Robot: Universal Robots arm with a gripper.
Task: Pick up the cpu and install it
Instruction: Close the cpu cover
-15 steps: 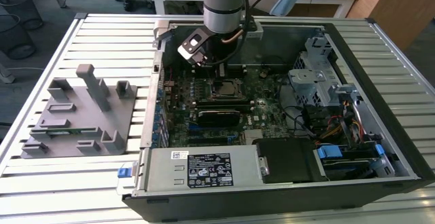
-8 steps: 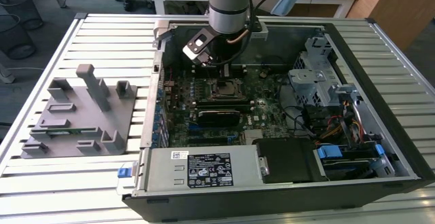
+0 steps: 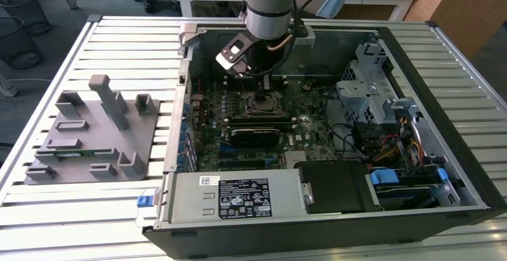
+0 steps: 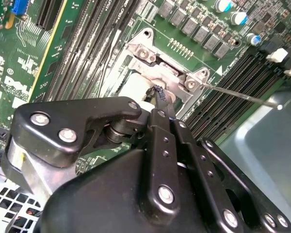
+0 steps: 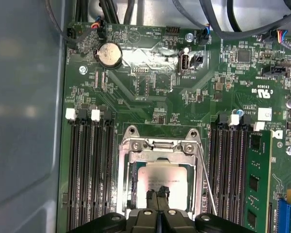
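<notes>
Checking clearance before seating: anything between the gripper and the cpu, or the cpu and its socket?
Nothing visible. In the first wrist view the gripper is right at the cpu, which already lies inside the socket's metal frame. The thin lever rod runs beside the frame, not across the cpu.

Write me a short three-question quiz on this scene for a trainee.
1. True or false: the cpu lies within the metal socket frame.
2. In the first wrist view, the tips of the gripper are over: A) the cpu B) the coin battery C) the memory stick.
3. Fill in: the grey fixture stands to the exterior view's ____ of the computer case.
Key: 1 true; 2 A; 3 left.
</notes>
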